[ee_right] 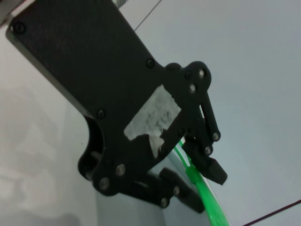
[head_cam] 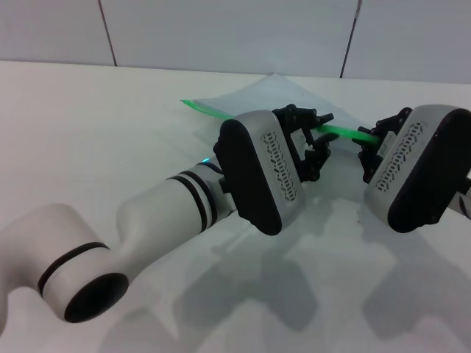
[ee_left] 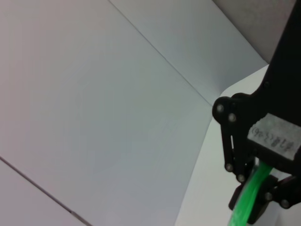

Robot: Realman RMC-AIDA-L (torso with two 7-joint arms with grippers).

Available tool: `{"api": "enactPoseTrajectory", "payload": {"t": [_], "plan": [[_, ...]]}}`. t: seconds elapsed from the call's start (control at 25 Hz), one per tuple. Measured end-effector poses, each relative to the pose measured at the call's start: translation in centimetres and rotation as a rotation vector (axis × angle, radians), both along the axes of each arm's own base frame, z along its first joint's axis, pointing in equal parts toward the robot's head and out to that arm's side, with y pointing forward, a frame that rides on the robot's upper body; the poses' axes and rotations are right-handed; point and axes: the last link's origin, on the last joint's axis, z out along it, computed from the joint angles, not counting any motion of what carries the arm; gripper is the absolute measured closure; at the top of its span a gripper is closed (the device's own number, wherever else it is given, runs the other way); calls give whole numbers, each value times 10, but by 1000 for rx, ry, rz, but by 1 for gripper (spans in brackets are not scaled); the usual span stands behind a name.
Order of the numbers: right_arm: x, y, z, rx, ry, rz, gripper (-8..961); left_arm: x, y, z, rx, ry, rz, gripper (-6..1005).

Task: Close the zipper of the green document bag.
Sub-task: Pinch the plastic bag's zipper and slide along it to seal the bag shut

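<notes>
The green document bag lies on the white table at the back middle, with one corner lifted. Its zipper is a bright green strip along the near edge. My left gripper sits on the strip towards its right part, shut on it. My right gripper holds the strip's right end, also shut. The left wrist view shows black fingers clamped on the zipper. In the right wrist view the zipper is likewise pinched by black fingers. The slider is hidden.
My left forearm stretches across the front of the white table. A white panelled wall stands close behind the bag. Bare table lies to the left of the bag.
</notes>
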Motion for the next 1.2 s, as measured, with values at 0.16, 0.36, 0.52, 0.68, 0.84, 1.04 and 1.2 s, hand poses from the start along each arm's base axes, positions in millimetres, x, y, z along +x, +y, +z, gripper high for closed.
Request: {"api": "enactPoseTrajectory", "payload": {"t": [0.16,0.36,0.52,0.68,0.84,1.04,1.2], "plan": [[-1,0,0,1,1,2,899,0,0,2,8,-13,3,789],[-1,-1,2,6,5,2,901,-1,0,4,17,-26,5,854],[-1,-1,3,9,6,3,902,0,1,4,19,-37,9,870],[-1,-1,3,9,5,3,902,0,1,5,19,-40,9,887],[0,-1,3,9,3,1,902,-1,1,4,18,-37,12,911],[1,0,3,10,2,-3,903,-1,1,4,16,-38,18,913],[3,0,5,14,2,-8,903,-2,2,4,17,-38,22,912]]}}
